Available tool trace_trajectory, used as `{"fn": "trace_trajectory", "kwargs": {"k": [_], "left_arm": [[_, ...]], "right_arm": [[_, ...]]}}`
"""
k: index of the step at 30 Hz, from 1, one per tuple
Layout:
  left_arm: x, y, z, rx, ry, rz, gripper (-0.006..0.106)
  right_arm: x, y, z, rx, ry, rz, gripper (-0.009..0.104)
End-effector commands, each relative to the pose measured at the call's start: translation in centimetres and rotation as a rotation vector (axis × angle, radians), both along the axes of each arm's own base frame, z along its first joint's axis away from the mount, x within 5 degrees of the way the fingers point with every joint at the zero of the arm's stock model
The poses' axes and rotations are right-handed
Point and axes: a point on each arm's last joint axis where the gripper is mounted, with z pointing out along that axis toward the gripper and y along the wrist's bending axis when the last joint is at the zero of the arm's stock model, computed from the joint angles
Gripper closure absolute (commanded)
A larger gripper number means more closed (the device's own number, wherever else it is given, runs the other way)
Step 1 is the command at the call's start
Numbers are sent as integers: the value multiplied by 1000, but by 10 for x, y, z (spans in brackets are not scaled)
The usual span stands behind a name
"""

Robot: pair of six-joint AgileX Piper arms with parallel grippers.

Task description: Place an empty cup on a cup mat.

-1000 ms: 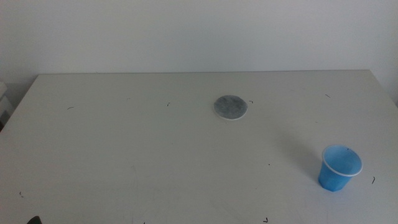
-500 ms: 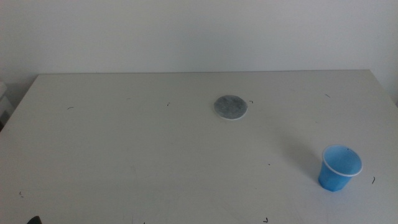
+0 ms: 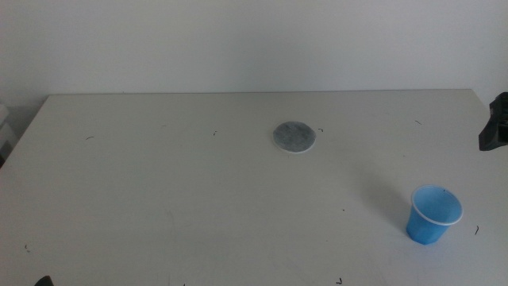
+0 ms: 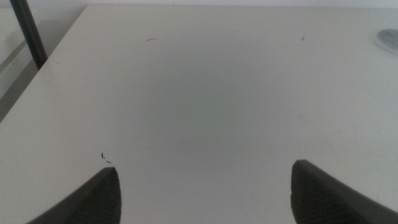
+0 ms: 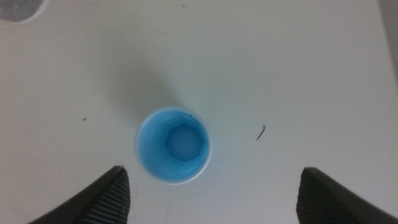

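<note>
No readable text, label, brand, number or sign anywhere. Blank on the blue cup [image 3: 433, 214] at lower right of the middle view, inside and out. Blank too on the grey cup mat [image 3: 294, 137] near the centre. Only a few tiny dark specks and scratch-like marks scattered over the pale surface [image 3: 159, 199], none forming letters or digits.
</note>
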Motion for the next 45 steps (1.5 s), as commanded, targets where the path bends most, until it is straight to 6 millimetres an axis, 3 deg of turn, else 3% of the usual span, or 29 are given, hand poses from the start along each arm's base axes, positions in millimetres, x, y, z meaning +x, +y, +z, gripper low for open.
{"fn": "trace_trajectory", "kwargs": {"k": [1, 20, 30, 45], "left_arm": [[1, 0, 8, -15, -78, 0, -5], [1, 0, 8, -15, -78, 0, -5], [1, 0, 8, -15, -78, 0, -5], [1, 0, 8, -15, -78, 0, -5]], "right_arm": [[6, 0, 10, 20, -54, -6, 20], [57, 2, -65, -1, 208, -8, 20], [74, 3, -101, -7, 319, -8, 21], [87, 3, -129, -8, 361, -9, 40]]}}
